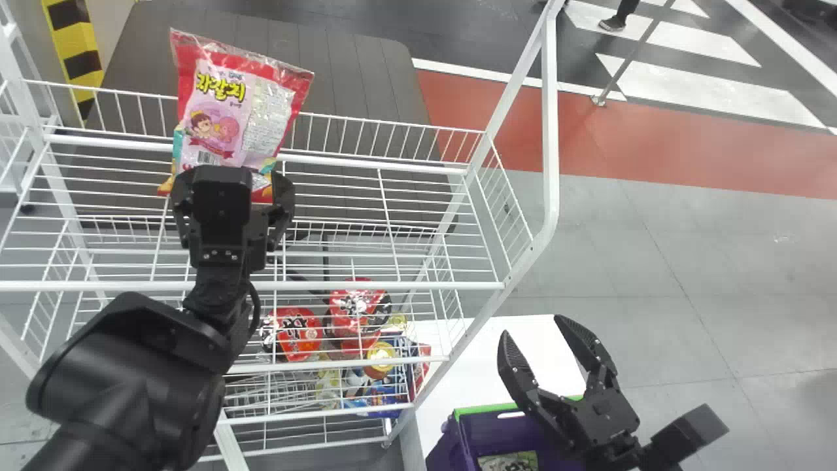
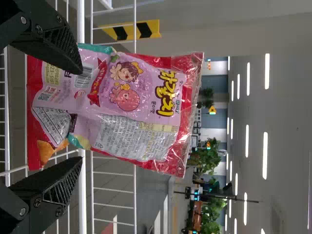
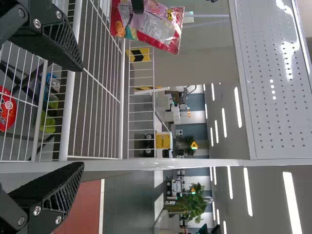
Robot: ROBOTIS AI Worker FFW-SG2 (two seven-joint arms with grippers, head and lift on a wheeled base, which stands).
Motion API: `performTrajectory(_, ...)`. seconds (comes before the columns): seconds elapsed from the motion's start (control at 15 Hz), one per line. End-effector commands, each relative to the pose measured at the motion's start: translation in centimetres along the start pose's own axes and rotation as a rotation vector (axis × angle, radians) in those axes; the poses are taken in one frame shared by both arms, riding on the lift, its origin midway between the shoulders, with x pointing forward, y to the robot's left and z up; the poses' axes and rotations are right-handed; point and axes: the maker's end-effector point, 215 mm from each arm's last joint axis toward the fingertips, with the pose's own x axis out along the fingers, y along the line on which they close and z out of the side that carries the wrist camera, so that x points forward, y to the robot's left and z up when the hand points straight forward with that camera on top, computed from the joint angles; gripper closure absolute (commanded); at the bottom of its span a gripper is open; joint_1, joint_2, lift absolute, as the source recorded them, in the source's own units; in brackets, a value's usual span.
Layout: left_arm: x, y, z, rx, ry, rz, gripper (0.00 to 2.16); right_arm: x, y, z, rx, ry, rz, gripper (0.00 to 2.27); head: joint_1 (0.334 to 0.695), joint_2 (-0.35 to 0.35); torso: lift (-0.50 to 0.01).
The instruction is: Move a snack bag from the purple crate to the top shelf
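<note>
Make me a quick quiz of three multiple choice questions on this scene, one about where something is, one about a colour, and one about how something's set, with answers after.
1. Where is the snack bag on the top shelf?
A. At its front edge
B. At its back edge
C. At its right end

2. What colour is the rim of the purple crate?
A. Green
B. Orange
C. White

3. How is the left claw set?
A. Shut on the bag
B. Shut on nothing
C. Open

Key:
1: B, the head view shows the bag upright at the back rail.
2: A, a green strip edges the crate.
3: C, the left wrist view shows its fingertips wide apart.
</note>
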Motion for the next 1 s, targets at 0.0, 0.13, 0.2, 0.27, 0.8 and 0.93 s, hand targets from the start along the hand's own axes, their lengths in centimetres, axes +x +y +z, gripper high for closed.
performTrajectory(0.0,0.70,-0.02,-0.15,0.001,0.000,-0.009,0.30,0.03,-0.01,0.06,-0.004,-0.003,0.001,0.15,0.695,-0.350,0.000)
performTrajectory(0.13,1.02,0.17,0.13,-0.011,-0.005,-0.008,0.30,0.07,0.04,0.12,-0.005,-0.007,0.002,0.15,0.695,-0.350,0.000)
performTrajectory(0.2,1.26,0.30,0.18,-0.008,-0.010,-0.007,0.30,0.14,0.11,0.14,-0.007,-0.009,0.003,0.15,0.695,-0.350,0.000)
performTrajectory(0.27,1.37,0.39,0.23,-0.007,-0.011,-0.006,0.30,0.20,0.10,0.20,-0.007,-0.010,0.003,0.15,0.695,-0.350,0.000)
performTrajectory(0.8,1.53,0.51,0.30,-0.009,-0.011,-0.013,0.73,0.60,0.55,-0.03,-0.008,-0.015,0.011,0.14,0.695,-0.340,0.000)
performTrajectory(0.93,1.53,0.62,0.22,-0.008,-0.009,-0.008,1.03,0.72,0.52,0.08,-0.009,-0.018,0.011,0.14,0.695,-0.339,0.000)
